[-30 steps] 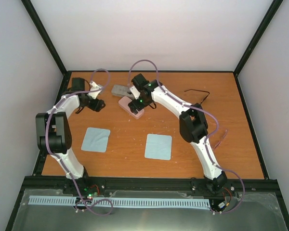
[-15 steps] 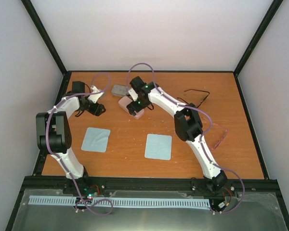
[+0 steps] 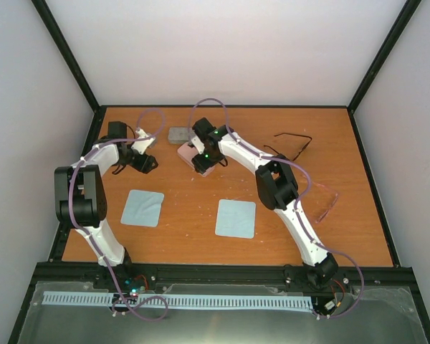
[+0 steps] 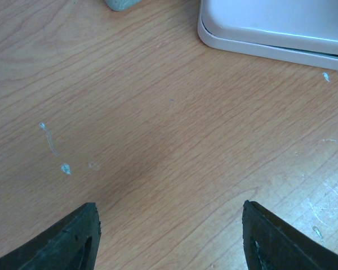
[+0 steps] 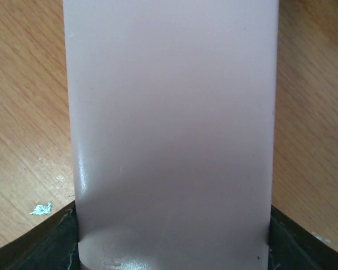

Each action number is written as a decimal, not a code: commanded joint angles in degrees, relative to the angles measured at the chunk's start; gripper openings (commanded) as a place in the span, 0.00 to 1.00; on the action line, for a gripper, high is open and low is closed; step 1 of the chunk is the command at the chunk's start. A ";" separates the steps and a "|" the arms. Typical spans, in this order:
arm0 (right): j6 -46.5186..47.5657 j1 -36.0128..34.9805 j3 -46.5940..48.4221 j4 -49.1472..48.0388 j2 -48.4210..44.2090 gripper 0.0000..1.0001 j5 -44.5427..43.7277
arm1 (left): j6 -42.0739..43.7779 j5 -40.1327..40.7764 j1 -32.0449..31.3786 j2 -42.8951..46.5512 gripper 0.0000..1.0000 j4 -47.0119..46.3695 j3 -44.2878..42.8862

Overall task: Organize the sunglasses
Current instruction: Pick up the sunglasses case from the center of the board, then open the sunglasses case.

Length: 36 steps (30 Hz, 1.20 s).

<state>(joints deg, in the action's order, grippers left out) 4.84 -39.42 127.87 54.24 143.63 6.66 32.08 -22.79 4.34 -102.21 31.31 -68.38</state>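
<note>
At the table's (image 3: 193, 215) far middle, the right gripper (image 3: 202, 159), clenched on the pink case (image 5: 169, 112), holds it in place, near the grey case (image 3: 178, 134). Left gripper (image 4: 169, 216) hangs spread. Sunglasses (image 3: 294, 137) lie far right, long axis roughly left-right; facing unclear.

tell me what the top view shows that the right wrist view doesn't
Only the top view: the left arm and right arm, the black sunglasses near the far right, a grey case, two light-blue cloths. Only the right wrist view: its fingers against both sides of the pink case. Both: the pink case on the wooden table.
</note>
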 commanded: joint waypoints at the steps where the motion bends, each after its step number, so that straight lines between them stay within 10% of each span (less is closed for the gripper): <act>1: 0.01 -0.13 1.05 0.20 0.77 0.59 -0.13 | 0.77 -1.72 -0.06 -1.07 0.69 0.68 -1.61; 36: -11.14 2.39 -26.51 -4.69 -27.99 0.24 34.49 | -13.84 -22.61 -8.03 -0.80 0.82 -0.84 -3.46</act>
<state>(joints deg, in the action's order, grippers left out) -4.99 -36.64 102.98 53.23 119.42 31.42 21.30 -43.20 -3.86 -103.77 34.83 -71.33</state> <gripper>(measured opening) 0.698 0.819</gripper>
